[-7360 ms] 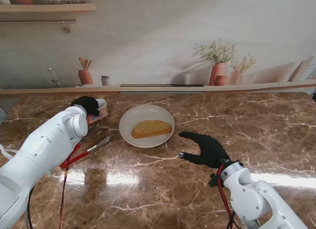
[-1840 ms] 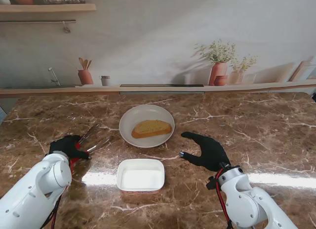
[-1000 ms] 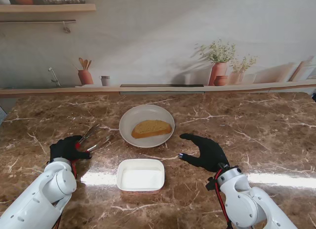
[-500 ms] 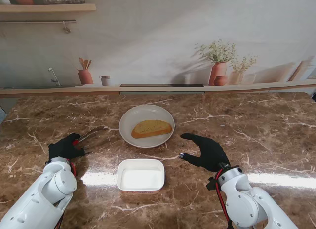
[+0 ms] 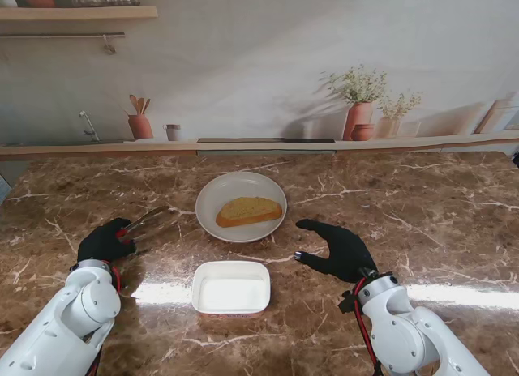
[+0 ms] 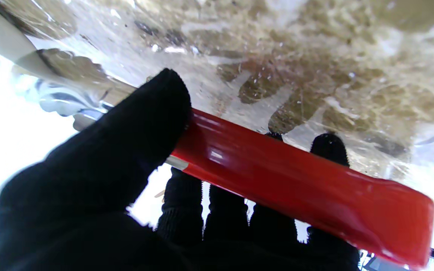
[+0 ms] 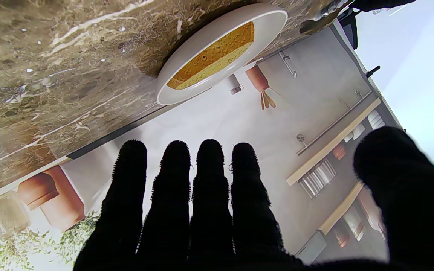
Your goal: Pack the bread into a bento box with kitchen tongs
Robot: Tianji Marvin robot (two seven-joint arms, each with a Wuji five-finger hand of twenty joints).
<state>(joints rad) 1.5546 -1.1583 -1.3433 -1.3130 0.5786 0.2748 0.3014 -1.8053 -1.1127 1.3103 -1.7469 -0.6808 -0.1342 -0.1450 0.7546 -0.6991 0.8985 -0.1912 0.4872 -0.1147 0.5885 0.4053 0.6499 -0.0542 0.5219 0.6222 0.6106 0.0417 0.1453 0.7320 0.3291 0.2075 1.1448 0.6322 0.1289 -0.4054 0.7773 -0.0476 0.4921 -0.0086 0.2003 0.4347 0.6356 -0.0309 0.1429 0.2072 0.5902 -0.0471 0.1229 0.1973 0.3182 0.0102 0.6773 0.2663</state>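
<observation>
My left hand (image 5: 104, 241) is gripping the tongs (image 5: 148, 224); its wrist view is showing their red handle (image 6: 300, 180). My right hand (image 5: 340, 248) is hovering, fingers (image 7: 209, 177) spread.

One bread slice (image 5: 248, 210); one plate (image 5: 212, 191); one bento box (image 5: 231, 287); one pair of tongs (image 5: 146, 224); two hands

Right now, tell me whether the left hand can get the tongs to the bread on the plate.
Probably yes. The left hand is shut on the tongs, whose tips point toward the plate, and only bare table lies between them and the bread. The bento box sits nearer to me, out of the way.
</observation>
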